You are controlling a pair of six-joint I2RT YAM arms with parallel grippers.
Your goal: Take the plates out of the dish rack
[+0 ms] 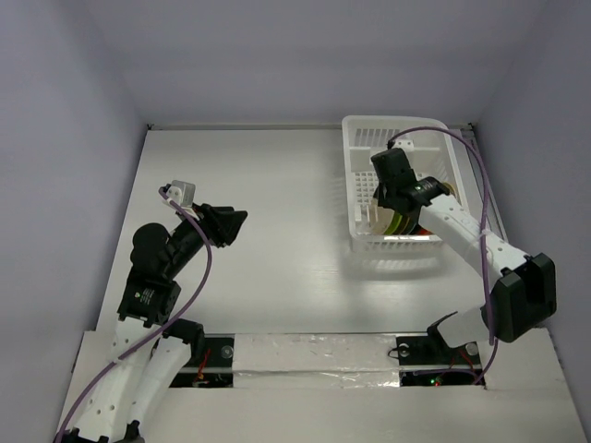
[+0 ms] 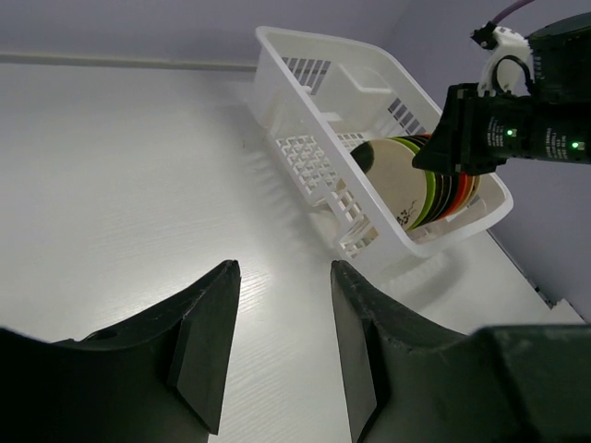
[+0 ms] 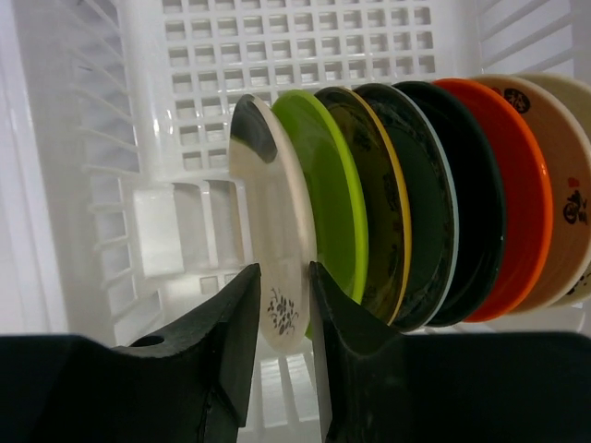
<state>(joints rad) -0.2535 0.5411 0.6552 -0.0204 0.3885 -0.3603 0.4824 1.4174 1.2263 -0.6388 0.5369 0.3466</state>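
The white dish rack (image 1: 362, 137) stands at the back right of the table. Several plates stand on edge in it: a cream plate (image 3: 268, 185) at the front, then lime green (image 3: 328, 185), a dark yellow-rimmed one (image 3: 380, 203), dark teal (image 3: 434, 203), orange-red (image 3: 512, 203) and beige (image 3: 565, 175). My right gripper (image 3: 284, 277) reaches into the rack (image 3: 277, 55) from above, jaws partly open around the cream plate's near rim. The plate still stands in the row. My left gripper (image 2: 284, 272) is open and empty over the bare table, left of the rack (image 2: 314, 152).
The table (image 1: 277, 231) is walled in by pale panels on the left, back and right. The right arm (image 1: 462, 226) stretches over the rack's near right corner. In the left wrist view the right gripper (image 2: 480, 129) hangs above the plates (image 2: 392, 175). A taped strip (image 1: 314, 351) runs along the near edge.
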